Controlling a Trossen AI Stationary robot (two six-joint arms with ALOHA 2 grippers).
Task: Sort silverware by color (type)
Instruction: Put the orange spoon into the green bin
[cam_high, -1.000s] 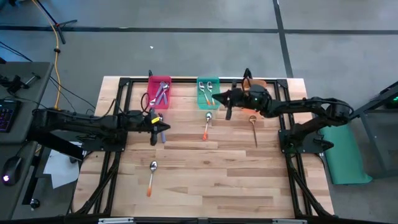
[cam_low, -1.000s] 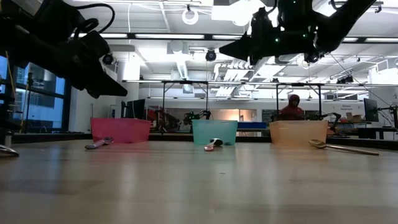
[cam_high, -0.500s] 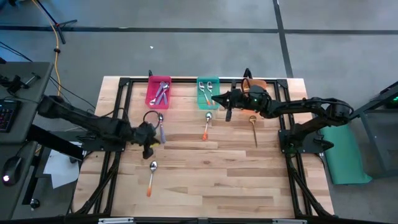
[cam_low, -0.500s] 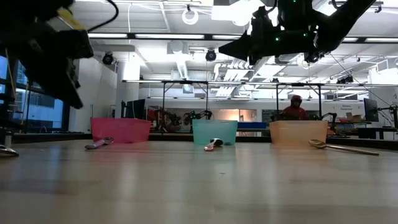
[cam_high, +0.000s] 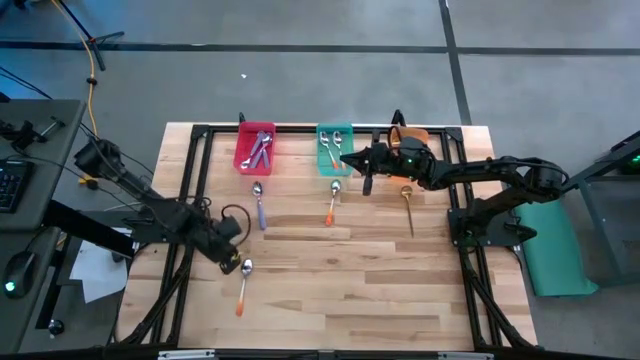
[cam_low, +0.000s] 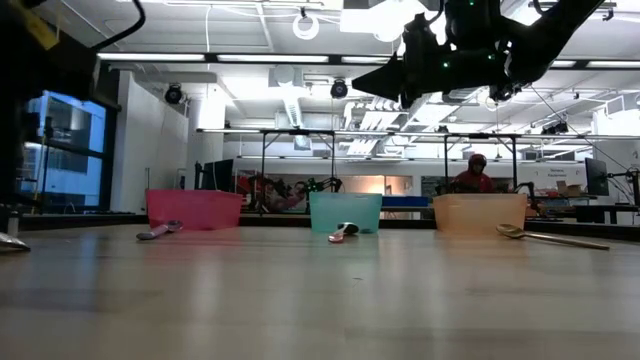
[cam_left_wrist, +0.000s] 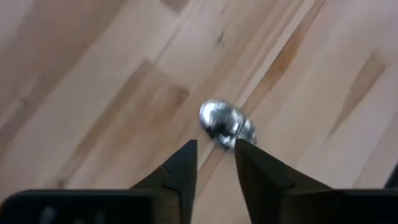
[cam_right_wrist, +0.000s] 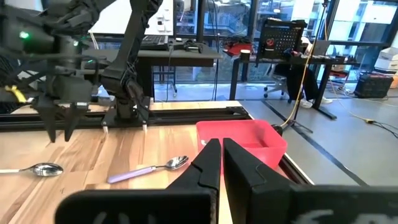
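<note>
I hold the left gripper (cam_left_wrist: 214, 158), jaws narrowly parted and empty, just short of the orange-handled silver spoon's (cam_high: 244, 280) bowl; the right gripper (cam_high: 349, 160), closed, hovers beside the teal plastic bin (cam_high: 333, 151).

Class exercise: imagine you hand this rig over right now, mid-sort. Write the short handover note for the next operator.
Left tool: fingers apart, empty, poised over the bowl of the orange-handled spoon near the table's front left.
Right tool: shut, empty, waiting above the teal bin.
Done: purple-handled spoons sit in the red bin; spoons are in the teal bin too.
Left: the front orange-handled spoon, the purple-handled spoon below the red bin, a second orange-handled spoon below the teal bin, and the gold spoon near the orange bin.
</note>
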